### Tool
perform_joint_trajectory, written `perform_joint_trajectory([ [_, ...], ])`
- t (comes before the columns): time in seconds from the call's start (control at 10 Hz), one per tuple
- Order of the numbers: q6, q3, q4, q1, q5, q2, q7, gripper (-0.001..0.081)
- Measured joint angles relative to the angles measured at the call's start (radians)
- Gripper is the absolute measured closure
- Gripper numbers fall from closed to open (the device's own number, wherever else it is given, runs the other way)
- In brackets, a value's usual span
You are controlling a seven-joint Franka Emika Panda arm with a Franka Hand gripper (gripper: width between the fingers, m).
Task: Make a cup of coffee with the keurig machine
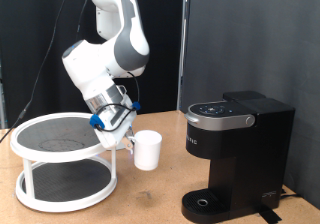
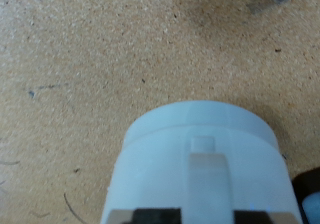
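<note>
The keurig machine (image 1: 232, 156) stood on the counter (image 1: 160, 199) at the exterior view's right, its drip base bare. Between it and the two-tier round stand (image 1: 64, 162), my end effector (image 1: 122, 134) was closed on the cup (image 1: 147, 150) at its handle side, carrying it above the counter. I judged the ceramic stiff, smooth, breakable and light, best gripped by the handle.

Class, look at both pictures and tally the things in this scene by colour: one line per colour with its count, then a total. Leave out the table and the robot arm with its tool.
White: 2, the cup held off the table at the tool, and the two-tier round stand
Black: 1, the keurig machine
Total: 3
</note>
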Motion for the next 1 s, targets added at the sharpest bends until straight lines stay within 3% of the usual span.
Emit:
perform_joint_trajectory([
  [0.5, 0.114, 0.063, 0.057, 0.018, 0.104, 0.146, -0.047, 0.0802],
  [1.0, 0.165, 0.146, 0.094, 0.041, 0.213, 0.204, -0.108, 0.0802],
])
